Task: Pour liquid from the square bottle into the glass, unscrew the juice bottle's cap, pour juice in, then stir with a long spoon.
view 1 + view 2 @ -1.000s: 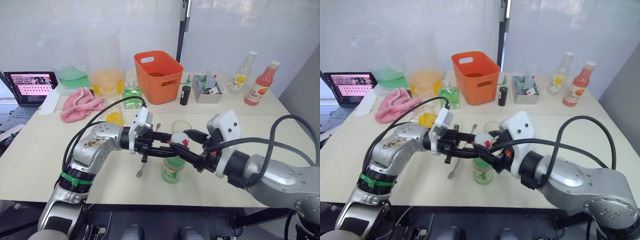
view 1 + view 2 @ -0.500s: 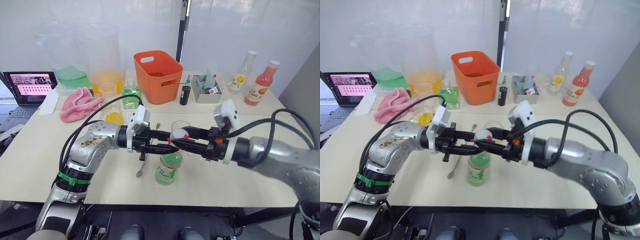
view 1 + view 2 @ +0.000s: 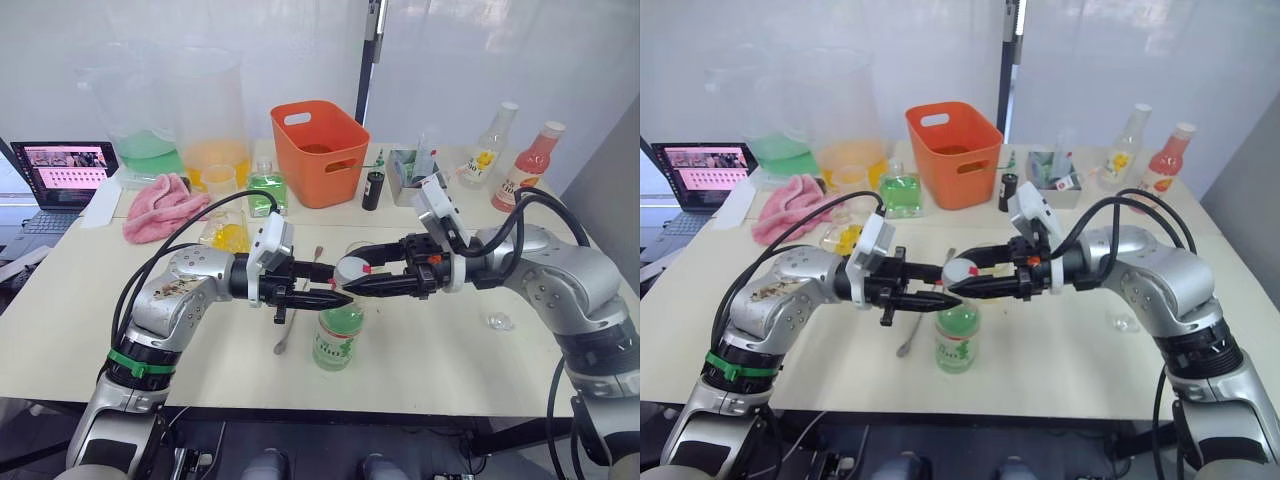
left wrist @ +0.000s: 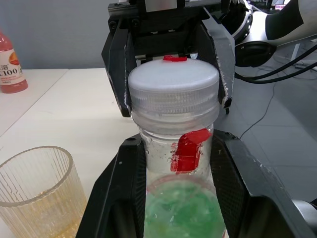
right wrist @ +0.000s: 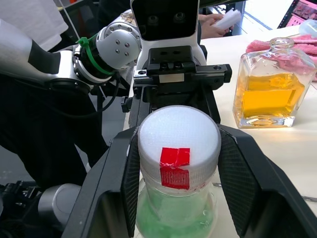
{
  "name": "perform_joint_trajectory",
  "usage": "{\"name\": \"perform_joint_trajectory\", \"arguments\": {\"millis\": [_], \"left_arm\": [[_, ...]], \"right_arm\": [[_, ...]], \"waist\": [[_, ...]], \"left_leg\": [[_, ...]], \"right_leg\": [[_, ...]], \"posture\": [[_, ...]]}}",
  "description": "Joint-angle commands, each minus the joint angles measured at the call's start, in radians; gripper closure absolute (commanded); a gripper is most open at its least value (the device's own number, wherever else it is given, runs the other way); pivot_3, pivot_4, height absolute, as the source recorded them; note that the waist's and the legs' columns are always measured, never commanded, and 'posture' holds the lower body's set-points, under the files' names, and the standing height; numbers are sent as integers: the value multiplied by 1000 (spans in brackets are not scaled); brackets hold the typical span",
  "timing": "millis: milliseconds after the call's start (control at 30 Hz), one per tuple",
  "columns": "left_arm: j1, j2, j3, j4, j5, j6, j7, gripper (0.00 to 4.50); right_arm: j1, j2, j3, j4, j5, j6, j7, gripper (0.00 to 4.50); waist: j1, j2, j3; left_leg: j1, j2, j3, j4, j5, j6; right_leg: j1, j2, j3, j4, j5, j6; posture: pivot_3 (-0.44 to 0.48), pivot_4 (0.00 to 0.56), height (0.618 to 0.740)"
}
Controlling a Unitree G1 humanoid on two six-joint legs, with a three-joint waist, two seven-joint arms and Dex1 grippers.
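Observation:
The juice bottle [image 3: 338,338] stands upright at the table's front middle, with pale green liquid and a green-and-white label. My left gripper [image 4: 178,166] is shut on its neck, just under the cap. The white cap [image 5: 178,139] with a red mark sits on the bottle, and my right gripper [image 3: 347,274] is shut on it from the opposite side. The glass [image 4: 37,188], holding a little yellow liquid, is just behind the bottle. The square bottle [image 5: 270,89] with yellow liquid stands back left. The long spoon [image 3: 290,325] lies on the table under my left gripper.
An orange basket [image 3: 318,150], a green square bottle [image 3: 265,190], a pink cloth [image 3: 160,205] and two big jugs [image 3: 150,120] stand at the back. A metal tray [image 3: 415,180], a yellow-label bottle [image 3: 490,145] and a pink bottle [image 3: 530,165] are back right. A laptop [image 3: 62,170] sits far left.
My right arm has swung out to the right and farther back while its gripper stays on the cap. The left gripper still holds the bottle's neck in about the same place.

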Motion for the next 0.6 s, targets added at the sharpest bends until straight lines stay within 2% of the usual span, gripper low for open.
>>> {"name": "perform_joint_trajectory", "arguments": {"millis": [33, 433, 500, 600], "left_arm": [[-10, -28, -29, -14, 1, -42, -28, 2992], [-33, -62, -48, 47, 35, -76, -63, 2992], [-38, -70, -50, 54, 40, -78, -65, 2992], [-46, -78, -52, 63, 46, -80, -67, 2992]], "right_arm": [[-12, 22, -55, -122, 25, 18, -60, 2758], [73, 25, -90, -227, 9, 103, -153, 2758], [77, 34, -97, -226, 14, 110, -161, 1747], [79, 45, -116, -231, 33, 120, -166, 742]], "waist": [[-2, 0, 0], [-1, 0, 0], [-1, 0, 0], [4, 0, 0]], "left_leg": [[-1, 0, 0, 0, 0, 0], [-5, -1, 0, 2, 0, 0], [-5, -1, 0, 2, 0, 0], [-5, -1, 0, 3, 0, 0]], "right_leg": [[-1, 0, 0, 1, 0, 0], [-5, 0, 0, 2, 0, 0], [-5, 0, 0, 2, 0, 0], [-5, 0, 0, 2, 0, 0]], "posture": [[0, 150, 739], [0, 150, 739], [0, 150, 739], [0, 150, 739]]}}
